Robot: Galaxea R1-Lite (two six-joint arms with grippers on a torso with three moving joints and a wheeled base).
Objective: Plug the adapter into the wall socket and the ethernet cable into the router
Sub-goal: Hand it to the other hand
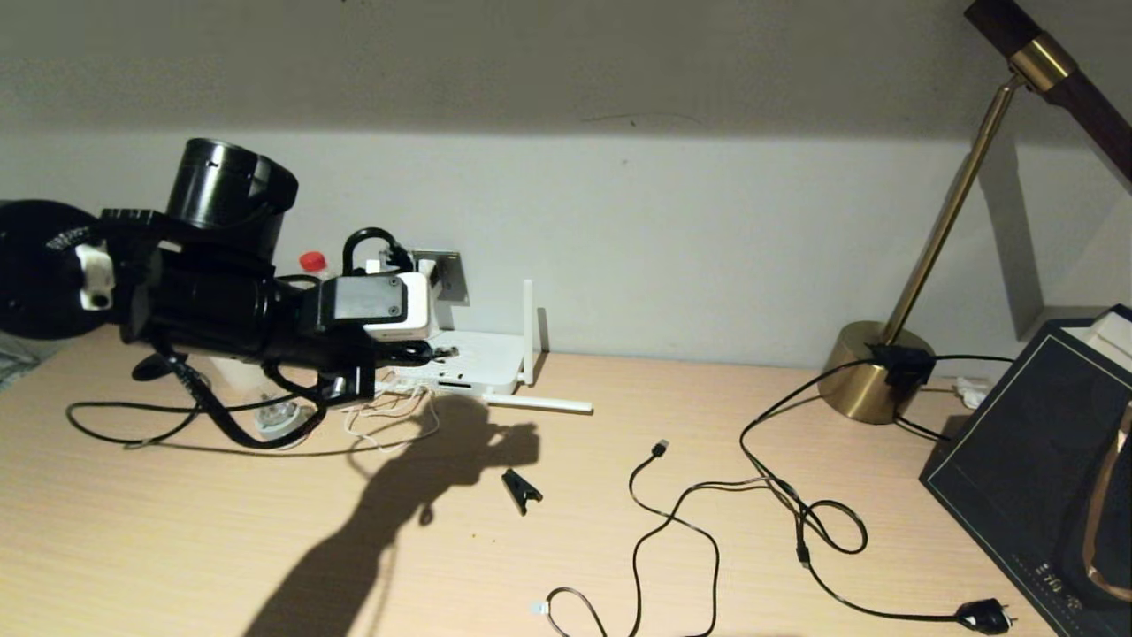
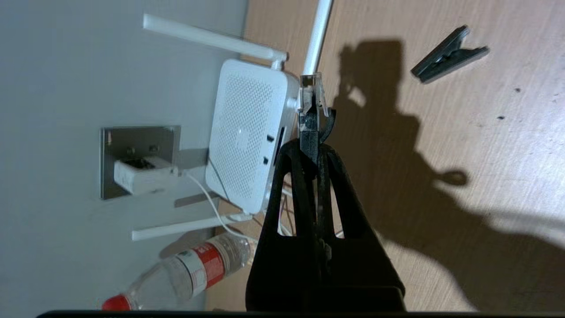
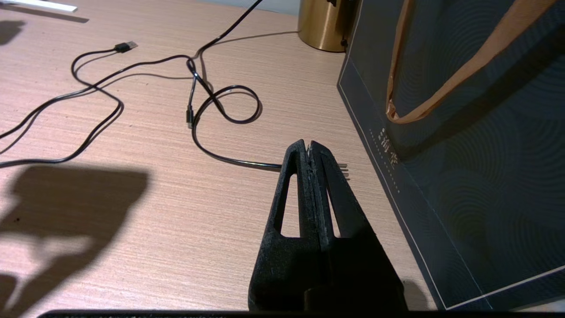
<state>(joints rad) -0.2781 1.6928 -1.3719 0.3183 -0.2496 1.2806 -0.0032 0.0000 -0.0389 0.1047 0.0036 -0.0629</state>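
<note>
the left end effector was clamped on the ethernet cable just behind its clear connector, holding the connector out close to the router's ported edge but apart from it. in the head view the same end effector reached over the tabletop toward the wall, with the router just past its tips. one router lay flat against the wall; three of its white stick antennas showed in the left wrist view, while the head view showed only two, one upright and one lying flat on the wood. one adapter sat plugged into the single grey wall socket, its thin white cord running down toward the router. one clear water bottle with a red cap stood upright near the wall, beside the router. one small black clip rested alone on the tabletop, well apart from the router. further to the right lay a black usb-tipped cable and a black lamp cord ending in one black plug. one brass lamp stood near the wall, and one dark paper bag sat just beside it. the right end effector hovered over the tabletop beside that bag, its fingers pressed together and holding nothing.
</note>
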